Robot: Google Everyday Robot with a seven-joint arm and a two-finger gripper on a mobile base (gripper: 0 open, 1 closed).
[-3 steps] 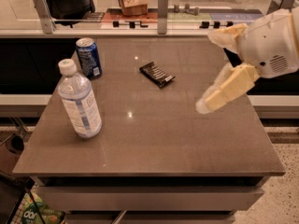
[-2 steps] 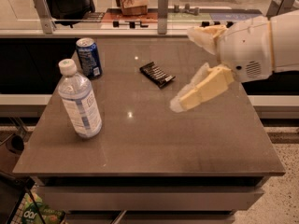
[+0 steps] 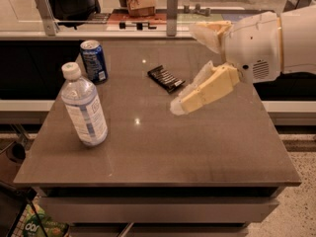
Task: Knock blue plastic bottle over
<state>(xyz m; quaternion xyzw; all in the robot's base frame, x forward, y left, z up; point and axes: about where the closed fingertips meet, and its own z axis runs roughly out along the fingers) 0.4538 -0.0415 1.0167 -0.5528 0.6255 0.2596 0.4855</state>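
The blue plastic bottle (image 3: 84,107) stands upright on the left part of the brown table (image 3: 197,147); it is clear and bluish, with a white cap and a white-and-blue label. My gripper (image 3: 183,69) hangs over the middle right of the table. It is open and empty, with its cream fingers (image 3: 205,90) pointing left toward the bottle. It is well to the right of the bottle and not touching it.
A shorter blue soda can (image 3: 94,60) stands behind the bottle at the table's back left. A dark snack packet (image 3: 166,78) lies flat near the middle back, just left of my gripper. A counter with a glass screen runs behind the table.
My gripper has moved left across the table toward the bottle. The bottle, can and packet have not moved.
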